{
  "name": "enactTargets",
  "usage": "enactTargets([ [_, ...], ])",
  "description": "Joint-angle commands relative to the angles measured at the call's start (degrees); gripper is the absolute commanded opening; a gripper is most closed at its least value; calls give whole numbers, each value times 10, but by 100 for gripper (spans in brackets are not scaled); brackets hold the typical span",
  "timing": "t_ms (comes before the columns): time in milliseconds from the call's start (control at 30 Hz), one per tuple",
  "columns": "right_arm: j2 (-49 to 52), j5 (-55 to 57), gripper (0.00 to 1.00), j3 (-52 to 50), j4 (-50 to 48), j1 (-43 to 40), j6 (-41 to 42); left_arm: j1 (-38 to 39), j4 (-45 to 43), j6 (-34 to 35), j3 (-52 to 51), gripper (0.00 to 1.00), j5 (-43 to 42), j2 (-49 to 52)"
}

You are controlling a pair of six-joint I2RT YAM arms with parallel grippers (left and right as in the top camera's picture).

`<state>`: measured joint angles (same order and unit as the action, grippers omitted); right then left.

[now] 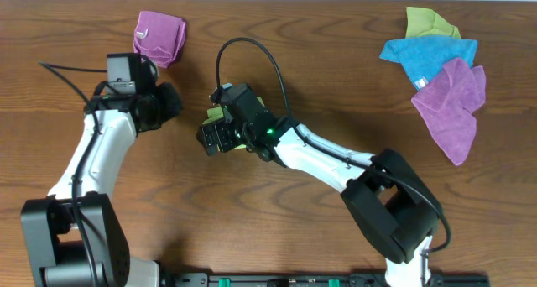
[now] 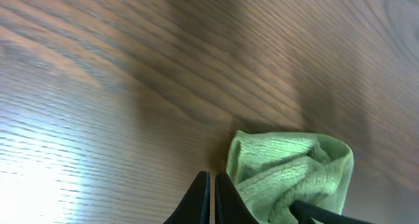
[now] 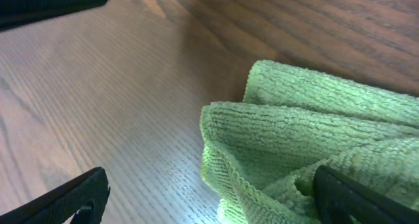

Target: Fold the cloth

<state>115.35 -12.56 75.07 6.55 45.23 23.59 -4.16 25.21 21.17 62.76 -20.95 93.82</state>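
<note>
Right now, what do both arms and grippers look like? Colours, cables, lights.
The left arm and right arm have white tubular links, bulky black joint housings and black bases. The left gripper and right gripper are black, with slim black fingers. A black cable loops above the right wrist, where a green light glows. A second cable trails from the left wrist.

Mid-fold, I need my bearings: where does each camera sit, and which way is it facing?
Overhead: fixed above, looking straight down at the brown wooden table; left arm and right arm both show.
Left wrist: low on the left arm, facing the light lime-green microfibre cloth; shut left fingers at bottom.
Right wrist: close over the same cloth; open right fingers at both lower corners.
Shared: both wrist views show that cloth on the table.
</note>
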Motion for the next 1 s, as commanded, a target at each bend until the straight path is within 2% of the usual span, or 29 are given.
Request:
enactTargets([
  [0, -21, -25, 99, 12, 1, 2, -1, -16, 3, -4, 8, 6, 5, -20],
  [200, -30, 14, 99, 12, 34, 1, 1, -33, 5, -4, 8, 6, 3, -28],
  [333, -44, 34, 99, 18, 22, -7, -1, -34, 5, -4, 8, 6, 3, -29],
  [700, -55, 52, 99, 44, 57, -43, -1, -34, 5, -4, 8, 6, 3, -29],
  [967, -52, 30, 99, 44, 72, -36, -1, -34, 5, -3, 8, 6, -6, -29],
])
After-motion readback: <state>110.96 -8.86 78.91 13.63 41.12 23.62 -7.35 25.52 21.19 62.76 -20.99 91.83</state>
